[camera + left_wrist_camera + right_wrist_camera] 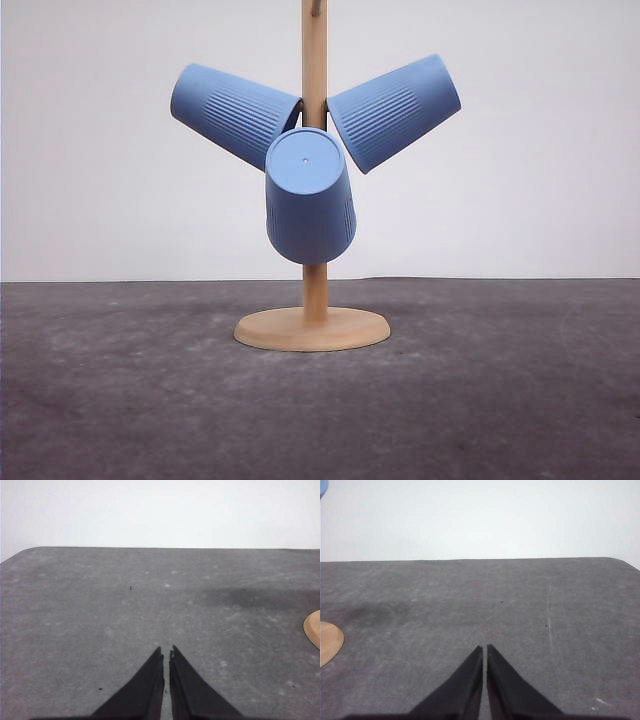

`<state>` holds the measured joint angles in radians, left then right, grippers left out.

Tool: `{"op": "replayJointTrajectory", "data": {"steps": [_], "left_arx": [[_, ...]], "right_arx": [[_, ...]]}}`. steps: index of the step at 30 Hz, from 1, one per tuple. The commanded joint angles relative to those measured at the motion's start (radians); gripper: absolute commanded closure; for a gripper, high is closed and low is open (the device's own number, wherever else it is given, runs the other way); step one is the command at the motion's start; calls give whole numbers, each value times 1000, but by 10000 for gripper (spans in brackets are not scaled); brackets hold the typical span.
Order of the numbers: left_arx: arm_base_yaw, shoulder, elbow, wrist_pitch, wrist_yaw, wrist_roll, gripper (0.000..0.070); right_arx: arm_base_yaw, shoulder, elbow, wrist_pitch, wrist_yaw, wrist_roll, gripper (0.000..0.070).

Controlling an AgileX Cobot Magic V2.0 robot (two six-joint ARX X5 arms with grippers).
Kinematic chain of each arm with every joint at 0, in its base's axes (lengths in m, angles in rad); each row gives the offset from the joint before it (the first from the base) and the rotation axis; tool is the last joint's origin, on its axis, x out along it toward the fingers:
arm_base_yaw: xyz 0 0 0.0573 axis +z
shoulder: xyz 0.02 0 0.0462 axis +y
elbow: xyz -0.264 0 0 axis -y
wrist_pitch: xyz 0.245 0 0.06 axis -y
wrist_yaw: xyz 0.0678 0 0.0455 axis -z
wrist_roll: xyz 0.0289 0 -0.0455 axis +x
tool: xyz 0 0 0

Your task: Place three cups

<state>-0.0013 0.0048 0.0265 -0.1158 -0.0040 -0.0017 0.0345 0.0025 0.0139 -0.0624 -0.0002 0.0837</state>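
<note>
Three light-blue ribbed cups hang on a wooden stand [315, 290] in the middle of the table. One cup [233, 111] points up and left, another cup [396, 109] points up and right, and the third cup [309, 197] faces me with its base forward. My left gripper [166, 652] is shut over bare grey tabletop, with nothing between its black fingers. My right gripper [485, 647] is shut too, likewise holding nothing, above bare tabletop. A sliver of blue cup [322, 487] shows at the corner of the right wrist view.
The stand's round wooden base [312, 329] sits on the grey felt-like table [500, 400]. Its edge appears in the left wrist view [313, 628] and in the right wrist view [329, 642]. A plain white wall stands behind the table.
</note>
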Motion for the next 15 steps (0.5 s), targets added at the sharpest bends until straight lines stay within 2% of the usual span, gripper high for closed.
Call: {"op": "replayJointTrajectory", "data": {"steps": [1,15], "left_arx": [[-1,0,-14,8,-4,-8,700],[-1,0,-14,8,-4,-8,700]], "right_arx": [[3,1,-2,14,0,13,688],[3,1,-2,14,0,13,688]]}}
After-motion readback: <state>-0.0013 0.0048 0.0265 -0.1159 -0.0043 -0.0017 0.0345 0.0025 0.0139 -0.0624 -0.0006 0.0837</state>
